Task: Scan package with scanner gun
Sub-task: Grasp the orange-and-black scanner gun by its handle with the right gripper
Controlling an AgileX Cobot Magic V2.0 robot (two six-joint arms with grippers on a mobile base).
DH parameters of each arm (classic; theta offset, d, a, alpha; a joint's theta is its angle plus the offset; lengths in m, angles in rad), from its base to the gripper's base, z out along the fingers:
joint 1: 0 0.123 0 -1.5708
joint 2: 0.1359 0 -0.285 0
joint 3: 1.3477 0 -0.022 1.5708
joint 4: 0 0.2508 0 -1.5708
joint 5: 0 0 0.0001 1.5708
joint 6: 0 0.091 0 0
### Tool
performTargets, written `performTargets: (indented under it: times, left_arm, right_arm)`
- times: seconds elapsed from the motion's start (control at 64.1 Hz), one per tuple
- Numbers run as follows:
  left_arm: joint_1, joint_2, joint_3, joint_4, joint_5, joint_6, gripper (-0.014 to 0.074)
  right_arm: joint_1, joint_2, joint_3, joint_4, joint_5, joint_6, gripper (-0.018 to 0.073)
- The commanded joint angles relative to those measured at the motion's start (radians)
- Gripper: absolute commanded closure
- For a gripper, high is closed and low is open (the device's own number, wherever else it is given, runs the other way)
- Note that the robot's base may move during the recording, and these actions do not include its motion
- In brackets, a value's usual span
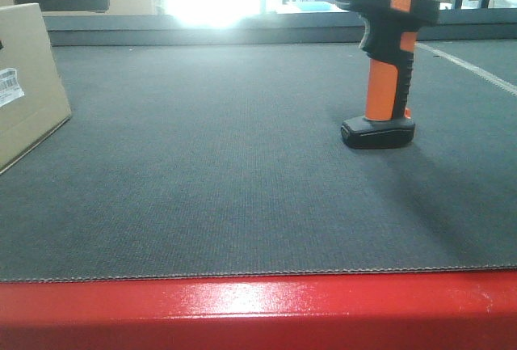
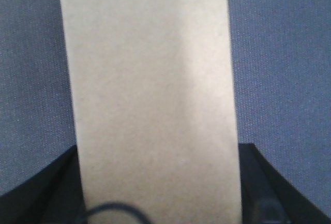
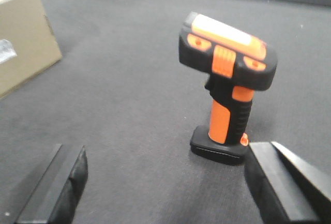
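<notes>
Step in hand: pick-up of the scanner gun [image 1: 388,59]; judged early, nothing scanned yet. The gun is stood upright on its flat foot [image 3: 217,149] on the dark surface [image 1: 202,172], right of centre & well apart from the package [image 1: 28,83]. The package is seen at far left w/ its white label [image 1: 10,85] turned toward mid-surface.

The right end effector [image 3: 170,185] is spread wide & holds nothing. The gun is seen just ahead of it, off-centre toward one finger. The left end effector [image 2: 160,182] is set round the package, fingers against both sides, no gap seen, so it is read as clamped on.

Nxt move, as judged: right end effector to be shifted sideways & fwd until the orange handle [image 3: 225,120] is centred btw the fingers. It is then to be closed w/o the gun being tipped.
</notes>
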Motion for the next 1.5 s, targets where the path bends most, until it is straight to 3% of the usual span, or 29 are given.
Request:
performTargets:
  times: [0.0, 0.234, 0.609, 1.483]
  left_arm:
    - [-0.002, -0.005, -0.008, -0.022, 0.02, -0.002, 0.0708]
    - [-0.002, -0.005, -0.008, -0.025, 0.02, -0.002, 0.0708]
    - [-0.002, -0.005, -0.008, -0.024, 0.02, -0.002, 0.0708]
    - [-0.002, -0.005, -0.008, -0.024, 0.02, -0.002, 0.0708]
  right_arm:
    - [0.003, 0.078, 0.016, 0.018, -0.151, -0.003, 0.006]
    - [0.003, 0.326, 0.016, 0.194, -0.429, -0.003, 0.006]
    - [0.003, 0.645, 0.005, 0.256, -0.849, -0.003, 0.006]
    - [0.003, 0.848, -0.217, 0.311, -0.84, -0.003, 0.006]
